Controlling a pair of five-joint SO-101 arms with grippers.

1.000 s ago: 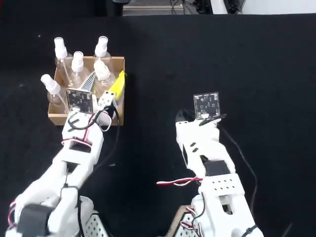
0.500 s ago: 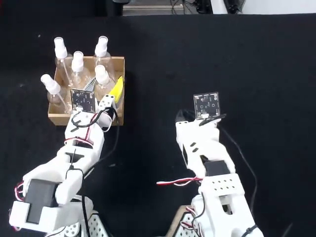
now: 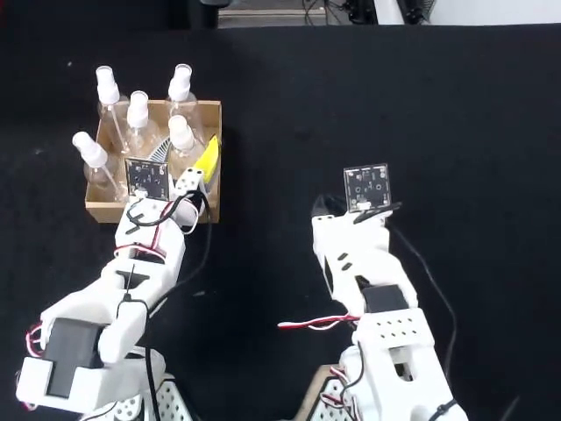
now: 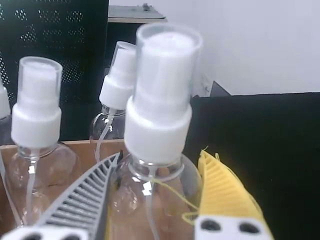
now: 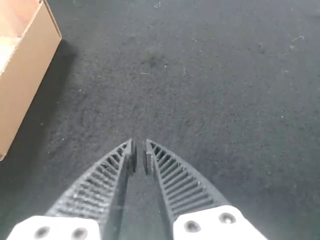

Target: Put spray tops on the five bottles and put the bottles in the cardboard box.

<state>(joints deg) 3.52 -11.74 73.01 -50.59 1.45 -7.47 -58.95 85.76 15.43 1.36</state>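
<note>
High view looks down on a black bench (image 3: pixel 394 105) with two white robot arms side by side. A brown cardboard box (image 3: pixel 98 210) sits on the bench at the far left. Five clear plastic bottles (image 3: pixel 138 132) stand up inside the box, close together. Each bottle has a white spray top (image 3: pixel 138 107) on it.

The left claw (image 3: pixel 186 147) is at the near side of the box, over its edge. It has one grey finger (image 3: pixel 160 151) and one yellow finger (image 3: pixel 208 156). The two fingers are spread apart. One bottle (image 3: pixel 181 136) stands between them, at the right side of the box.

In the left wrist view the left claw (image 4: pixel 160 155) is very close to that bottle (image 4: pixel 165 195). The grey finger (image 4: pixel 85 195) is at one side of the bottle's round shoulder and the yellow finger (image 4: pixel 225 190) is at the other side. I cannot tell if they press on it. Its spray top (image 4: pixel 162 95) is on straight. Two more bottles with tops stand behind it.

The right claw (image 3: pixel 326 207) is low over the bare bench, well away from the box. In the right wrist view the right claw (image 5: pixel 139 150) has its two dark fingers together, with nothing between them. One corner of the box (image 5: pixel 20 75) shows off to the side.
</note>
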